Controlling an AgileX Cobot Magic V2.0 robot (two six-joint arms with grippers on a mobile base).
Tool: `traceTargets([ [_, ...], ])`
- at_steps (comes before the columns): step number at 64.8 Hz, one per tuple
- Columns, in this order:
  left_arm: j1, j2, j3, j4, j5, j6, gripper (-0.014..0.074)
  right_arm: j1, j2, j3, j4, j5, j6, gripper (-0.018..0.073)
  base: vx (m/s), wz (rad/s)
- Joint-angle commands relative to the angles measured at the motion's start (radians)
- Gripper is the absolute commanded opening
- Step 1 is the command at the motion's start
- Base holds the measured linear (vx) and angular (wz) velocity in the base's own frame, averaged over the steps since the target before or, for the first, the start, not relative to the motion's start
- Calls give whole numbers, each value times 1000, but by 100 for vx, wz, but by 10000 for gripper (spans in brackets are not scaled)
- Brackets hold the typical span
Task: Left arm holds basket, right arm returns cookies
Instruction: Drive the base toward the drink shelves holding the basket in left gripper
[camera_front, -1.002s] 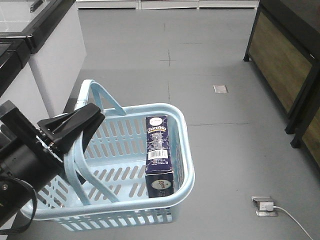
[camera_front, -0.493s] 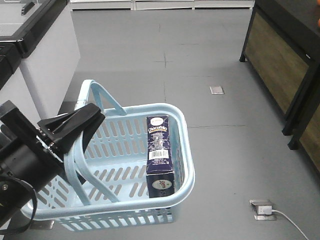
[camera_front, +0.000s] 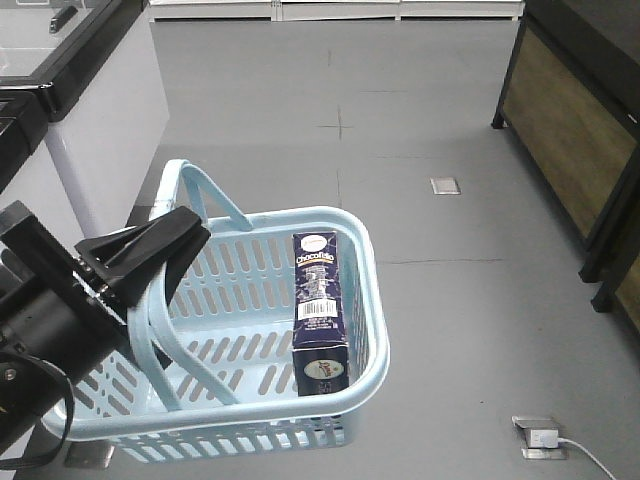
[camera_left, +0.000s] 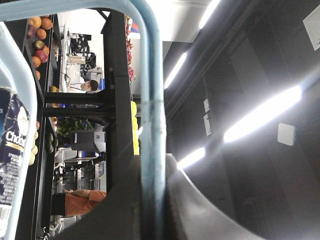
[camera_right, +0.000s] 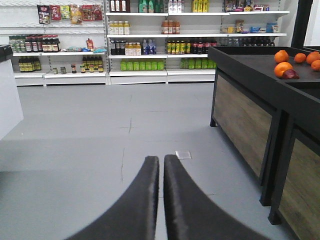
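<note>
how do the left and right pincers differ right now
Grip: the left pincer is shut on a handle of the basket; the right pincer is shut on nothing.
Place: the left one is over the basket holding the dark blue carton; the right one points across bare floor toward shelves.
Both are black and wedge-shaped.

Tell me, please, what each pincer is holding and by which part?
Left pincer grips the basket by a hoop handle; right pincer is shut, holding nothing.
</note>
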Motion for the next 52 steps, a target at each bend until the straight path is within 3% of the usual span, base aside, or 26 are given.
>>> traceTargets([
  [1, -7, -28, -31, -17, -131, -5, -3, 0, -13, 17, -3, -68, -9, -6, 8, 9],
  [52, -7, -28, -31, -17, -131, -5, -3, 0, -13, 17, -3, -68, -9, -6, 15, 5],
])
